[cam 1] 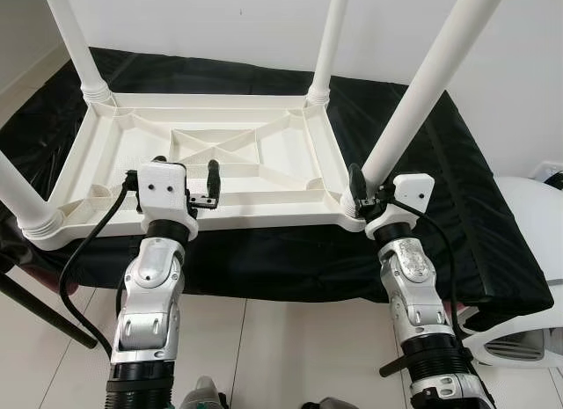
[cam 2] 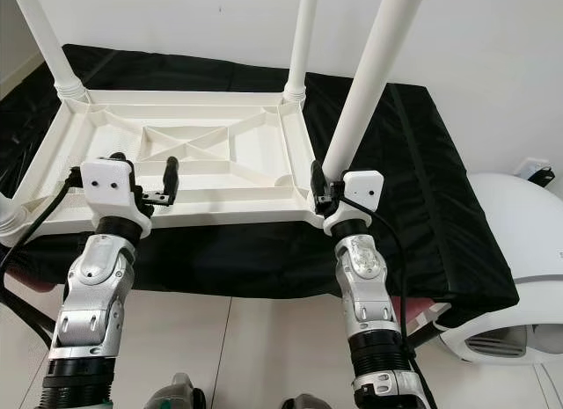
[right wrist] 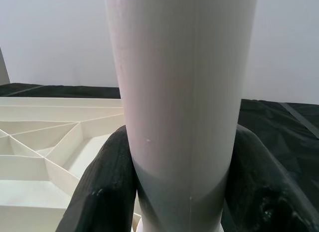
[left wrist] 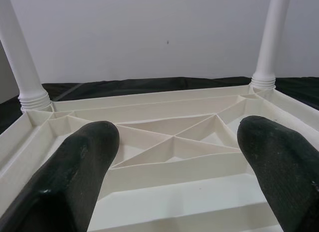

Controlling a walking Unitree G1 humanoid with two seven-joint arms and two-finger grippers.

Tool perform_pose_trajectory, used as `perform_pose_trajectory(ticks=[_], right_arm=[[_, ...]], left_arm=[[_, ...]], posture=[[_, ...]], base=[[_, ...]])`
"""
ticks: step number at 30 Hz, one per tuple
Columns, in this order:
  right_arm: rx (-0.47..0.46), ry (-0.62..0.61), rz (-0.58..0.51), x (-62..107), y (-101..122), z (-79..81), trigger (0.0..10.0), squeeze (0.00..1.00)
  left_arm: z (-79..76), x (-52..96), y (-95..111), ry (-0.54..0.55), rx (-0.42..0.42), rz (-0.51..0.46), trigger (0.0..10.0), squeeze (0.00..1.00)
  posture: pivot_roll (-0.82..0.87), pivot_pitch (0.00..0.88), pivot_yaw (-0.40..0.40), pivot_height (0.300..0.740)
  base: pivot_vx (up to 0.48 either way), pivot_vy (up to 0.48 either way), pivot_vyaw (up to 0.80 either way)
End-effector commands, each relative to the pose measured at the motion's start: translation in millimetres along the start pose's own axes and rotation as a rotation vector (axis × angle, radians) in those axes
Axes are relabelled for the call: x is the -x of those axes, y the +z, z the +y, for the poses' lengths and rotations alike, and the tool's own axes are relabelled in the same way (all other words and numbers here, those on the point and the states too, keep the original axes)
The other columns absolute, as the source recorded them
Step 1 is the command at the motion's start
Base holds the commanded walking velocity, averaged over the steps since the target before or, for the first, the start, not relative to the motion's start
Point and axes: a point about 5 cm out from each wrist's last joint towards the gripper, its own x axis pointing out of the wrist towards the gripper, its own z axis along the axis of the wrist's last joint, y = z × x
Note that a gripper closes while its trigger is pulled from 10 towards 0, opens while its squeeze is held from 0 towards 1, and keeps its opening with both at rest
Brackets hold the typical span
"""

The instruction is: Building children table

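On the black-covered counter (cam 1: 493,251) before you lies the white children's table (cam 1: 220,163), upside down, its ribbed underside facing up. All four legs appear to stand in their corner sockets: the far-left leg (cam 1: 75,44), the far-right leg (cam 1: 327,48), the near-left leg (cam 1: 19,198) and the near-right leg (cam 1: 431,83).

Your right hand (cam 1: 362,194) is closed on the near-right leg just above its socket; in the right wrist view the two black fingers (right wrist: 107,187) press against either side of the white tube. That leg leans a little in the head views, so judge it as possibly not yet fully seated or screwed home.

Your left hand (cam 1: 186,182) hovers over the near long edge of the table frame, fingers (left wrist: 82,167) spread wide with nothing between them.

By the look of it, the build is nearly done. What seems left is finishing this last leg, checking the others for tightness, then turning the table onto its feet.
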Motion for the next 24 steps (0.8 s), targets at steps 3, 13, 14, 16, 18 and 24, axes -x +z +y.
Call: perform_pose_trajectory(ticks=[3,13,14,16,18,24], right_arm=[[0.011,-0.001,-0.022,-1.5,3.0,-1.5,10.0,0.0],[-0.001,0.01,-0.03,-0.3,2.3,0.4,10.0,0.0],[-0.002,0.012,-0.031,-0.2,2.2,0.8,10.0,0.0],[-0.001,0.013,-0.03,-0.4,2.0,1.1,10.0,0.0],[-0.001,0.013,-0.03,-0.4,2.0,1.1,10.0,0.0],[0.002,0.016,-0.031,-1.9,2.1,1.0,10.0,0.0]], left_arm=[[-5.0,3.3,-3.8,-0.052,-0.023,0.006,10.0,0.0],[-5.8,4.9,-7.1,-0.056,-0.045,-0.001,10.0,0.0],[-5.7,4.8,-7.5,-0.053,-0.046,-0.002,10.0,0.0],[-5.8,4.7,-7.8,-0.053,-0.048,-0.002,10.0,0.0],[-5.8,4.7,-7.8,-0.053,-0.048,-0.002,10.0,0.0],[-3.8,4.4,-8.5,-0.054,-0.061,-0.004,10.0,0.0]], posture=[[0.05,0.0,-0.048,0.74],[0.05,0.0,-0.053,0.74],[0.05,0.0,-0.053,0.74],[0.05,0.0,-0.055,0.74],[0.05,0.0,-0.055,0.74],[0.05,0.0,-0.056,0.74]], base=[[0.0,0.0,0.0],[0.0,0.0,0.0],[0.0,0.0,0.0],[0.0,0.0,0.0],[0.0,0.0,0.0],[0.0,0.0,0.0]])
